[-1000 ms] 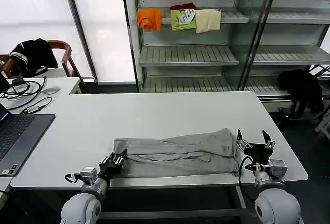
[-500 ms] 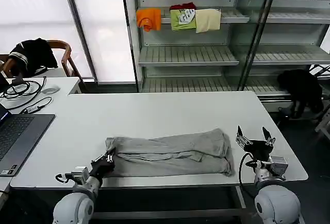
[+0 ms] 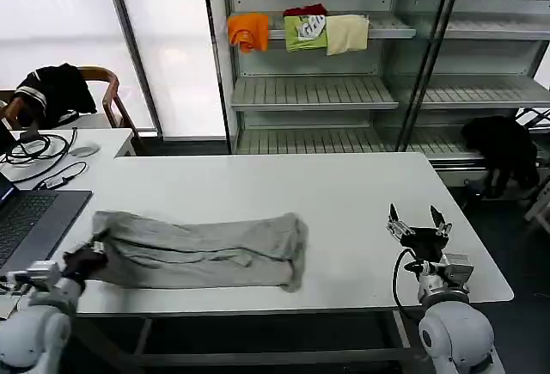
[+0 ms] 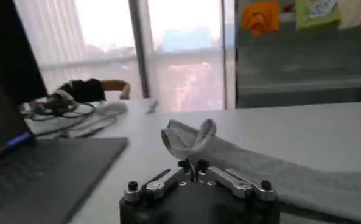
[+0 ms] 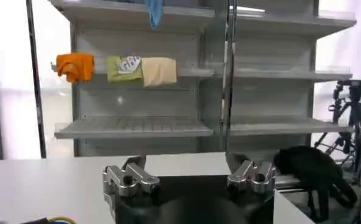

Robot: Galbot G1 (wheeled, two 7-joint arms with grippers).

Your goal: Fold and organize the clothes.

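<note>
The grey shirt [image 3: 202, 251] is gripped by the closed left claw [image 3: 86, 260] at the tabletop [image 3: 258, 189] edge; it could be dragged off. The right claw [image 3: 418, 228] is held open.

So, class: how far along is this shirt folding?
Done: the grey shirt lies folded into a long strip on the white table. In hand: the left gripper, jaws shut, pinches its end near the laptop. Left: shorter folds; the open right gripper waits.
</note>
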